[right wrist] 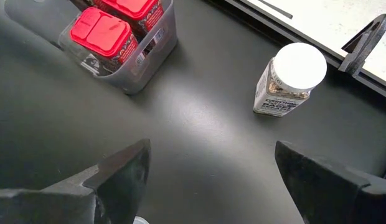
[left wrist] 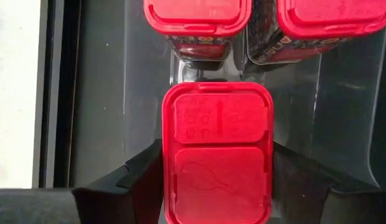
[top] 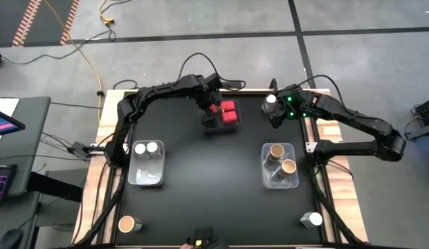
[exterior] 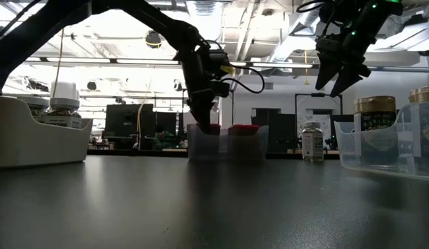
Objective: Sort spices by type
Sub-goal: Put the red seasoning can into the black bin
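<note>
A clear bin at the table's far middle holds red square-topped spice containers. My left gripper reaches down into it, shut on a third red container beside the two others. My right gripper hovers open above the table near the far right, just short of a white-capped jar that stands upright on its base. In the low view this gripper is well above the jar. My left gripper pinches the red container between its two fingers, one on each long side of the square lid. The fingers come from above, pointing down into the bin. The container is upright; whether its base rests on the bin floor does not show.
A bin on the left holds two white-capped jars. A bin on the right holds two tan-lidded jars. A tan-lidded jar stands near the near left corner, a white-capped one near the near right corner.
</note>
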### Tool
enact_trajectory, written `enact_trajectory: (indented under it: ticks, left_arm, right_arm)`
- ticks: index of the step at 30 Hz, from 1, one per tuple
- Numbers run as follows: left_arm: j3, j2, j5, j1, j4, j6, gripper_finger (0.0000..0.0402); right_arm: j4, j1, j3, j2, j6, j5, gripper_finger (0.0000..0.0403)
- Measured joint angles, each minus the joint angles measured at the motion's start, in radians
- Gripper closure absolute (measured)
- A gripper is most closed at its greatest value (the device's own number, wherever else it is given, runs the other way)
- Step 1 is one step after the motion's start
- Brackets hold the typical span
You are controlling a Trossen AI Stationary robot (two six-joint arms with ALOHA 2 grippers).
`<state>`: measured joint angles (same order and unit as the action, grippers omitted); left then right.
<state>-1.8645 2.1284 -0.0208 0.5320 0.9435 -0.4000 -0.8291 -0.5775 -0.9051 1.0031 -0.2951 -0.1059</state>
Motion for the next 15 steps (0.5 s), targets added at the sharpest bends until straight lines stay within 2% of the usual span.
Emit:
enact_trajectory:
  ticks: [15]
  left_arm:
    - [-0.001, 0.0, 0.0, 0.0, -0.03, 0.0, 0.0134]
  right_arm:
    - [0.0, 0.0, 0.0, 0.0, -0.001, 0.0, 0.0031]
